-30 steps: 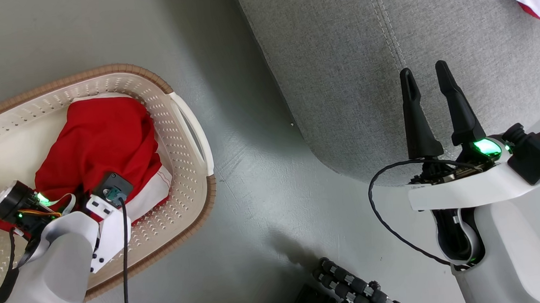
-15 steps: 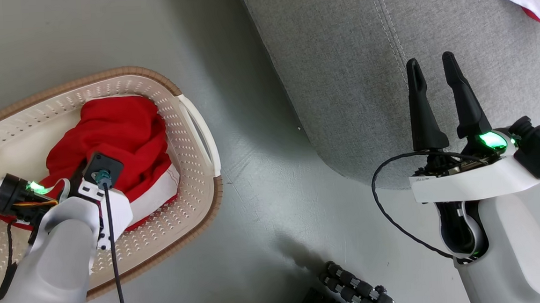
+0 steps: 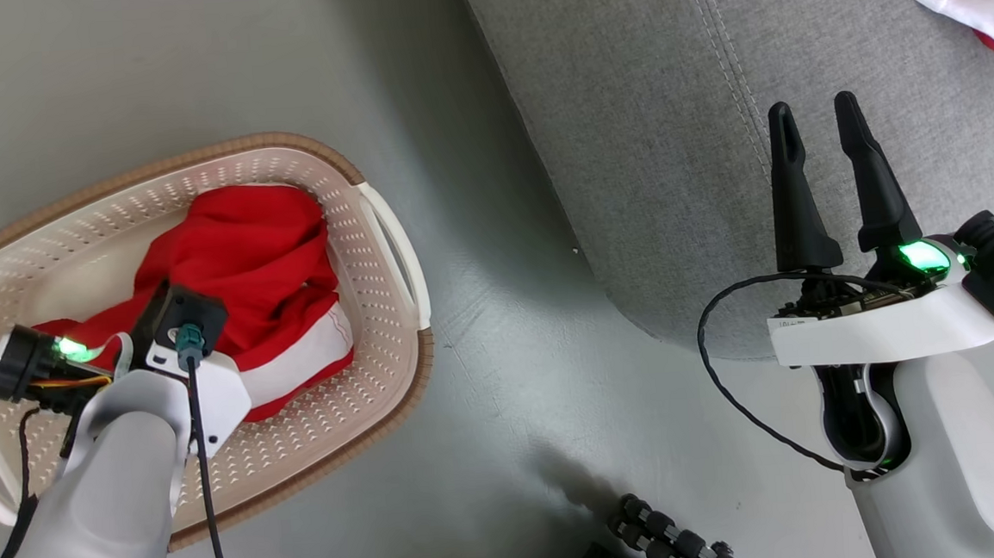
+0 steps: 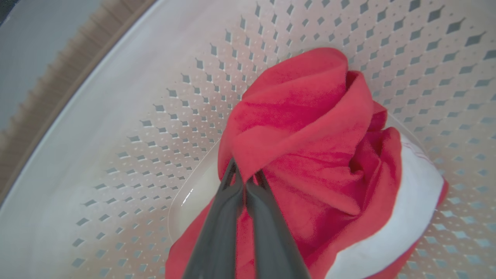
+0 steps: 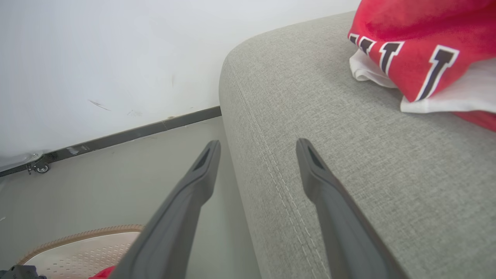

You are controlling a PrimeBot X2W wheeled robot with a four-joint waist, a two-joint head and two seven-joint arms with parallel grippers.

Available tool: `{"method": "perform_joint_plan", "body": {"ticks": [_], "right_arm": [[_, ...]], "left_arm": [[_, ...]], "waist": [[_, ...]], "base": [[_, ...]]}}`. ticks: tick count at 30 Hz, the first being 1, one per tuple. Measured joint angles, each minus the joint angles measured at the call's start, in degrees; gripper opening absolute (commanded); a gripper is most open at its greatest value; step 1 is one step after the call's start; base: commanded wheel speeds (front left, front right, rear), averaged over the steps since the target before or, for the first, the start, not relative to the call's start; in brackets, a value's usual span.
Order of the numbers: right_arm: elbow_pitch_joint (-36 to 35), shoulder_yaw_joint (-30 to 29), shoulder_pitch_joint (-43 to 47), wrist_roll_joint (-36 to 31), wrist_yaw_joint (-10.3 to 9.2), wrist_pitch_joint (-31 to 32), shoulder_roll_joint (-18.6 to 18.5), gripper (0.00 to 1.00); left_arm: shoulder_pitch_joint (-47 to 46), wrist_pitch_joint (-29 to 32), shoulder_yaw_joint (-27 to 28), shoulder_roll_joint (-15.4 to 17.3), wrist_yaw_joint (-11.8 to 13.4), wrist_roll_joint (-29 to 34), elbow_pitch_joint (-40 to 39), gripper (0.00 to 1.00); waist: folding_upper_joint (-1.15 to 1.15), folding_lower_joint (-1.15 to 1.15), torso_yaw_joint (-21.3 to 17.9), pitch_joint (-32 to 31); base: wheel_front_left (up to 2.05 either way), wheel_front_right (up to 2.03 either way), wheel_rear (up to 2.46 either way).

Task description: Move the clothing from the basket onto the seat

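Right gripper [image 5: 257, 143]: two long dark fingers spread wide apart. The finger at view left is over the smooth grey floor [image 5: 97, 186]. The one at view right is over the large light-grey fabric sofa seat [image 5: 348, 162], close to its rounded edge and double stitch line. A soft red garment with white panels and dark, white-edged block lettering [image 5: 418, 38] lies on the seat at top right, well apart from the fingers. Bottom left: corner of a cream-white perforated plastic basket with brown rim band [image 5: 77, 235], with a sliver of red fabric [image 5: 102, 274] in it. Behind: white wall [image 5: 97, 58], dark skirting strip [image 5: 135, 133], small caster wheel [image 5: 40, 167] at far left.
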Motion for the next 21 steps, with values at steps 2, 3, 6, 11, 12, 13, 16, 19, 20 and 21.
{"method": "perform_joint_plan", "body": {"ticks": [2,3,6,11,12,13,16,19,20,21], "right_arm": [[0.12,-0.22,-0.01,-0.37,0.00,0.00,0.00,1.00],[0.16,-0.30,-0.01,-0.51,0.00,0.00,0.00,1.00],[0.21,-0.54,-0.02,-0.96,0.00,0.00,-0.01,1.00],[0.21,-1.13,-0.04,-1.87,0.00,-0.08,-0.01,1.00],[0.22,-1.34,-0.04,-2.00,0.00,-0.08,-0.01,1.00],[0.23,-1.53,-0.05,-2.22,0.00,-0.08,-0.02,1.00],[0.22,-1.93,-0.15,-2.83,0.00,-0.08,-0.03,1.00],[0.22,-2.24,-0.91,-3.57,0.00,-0.08,-0.05,1.00],[0.16,-2.42,-1.27,-3.80,0.00,-0.08,-0.05,1.00],[0.09,-2.55,-1.31,-4.20,0.00,-0.09,-0.08,1.00]], "left_arm": [[0.76,-0.30,0.16,-0.16,0.35,-0.49,-0.37,0.00],[1.13,-0.76,0.29,-0.20,0.38,-0.70,-0.75,0.00],[1.53,-1.25,0.52,-0.42,1.11,-1.27,-1.82,0.00],[1.57,-2.02,0.92,-0.57,1.62,-1.59,-4.19,0.00],[1.63,-2.21,1.03,-0.66,1.75,-1.83,-4.66,0.00],[1.69,-2.26,1.20,-0.79,1.83,-1.98,-5.21,0.00],[2.41,-2.72,1.65,-1.76,2.63,-2.56,-6.98,0.00],[3.64,-2.78,1.85,-2.56,3.13,-3.19,-8.39,0.00],[4.02,-2.80,1.91,-2.58,3.13,-3.44,-8.92,0.00],[4.27,-2.96,2.10,-2.59,3.28,-3.56,-9.38,0.00]], "waist": [[0.00,0.00,0.36,-0.36],[0.00,0.00,0.55,-0.56],[0.00,0.00,1.14,-1.18],[0.00,0.00,2.20,-2.35],[0.00,0.00,2.43,-2.61],[0.00,0.00,2.65,-2.86],[0.00,0.00,3.33,-3.68],[0.00,0.00,4.05,-4.57],[0.00,0.00,4.30,-4.89],[0.00,0.00,4.56,-5.21]], "base": [[0.00,0.00,0.00],[0.00,0.00,0.00],[0.00,0.00,0.00],[0.00,0.00,0.00],[0.00,0.00,0.00],[0.00,0.00,0.00],[0.00,0.00,0.00],[0.00,0.00,0.00],[0.00,0.00,0.00],[0.00,0.00,0.00]]}}
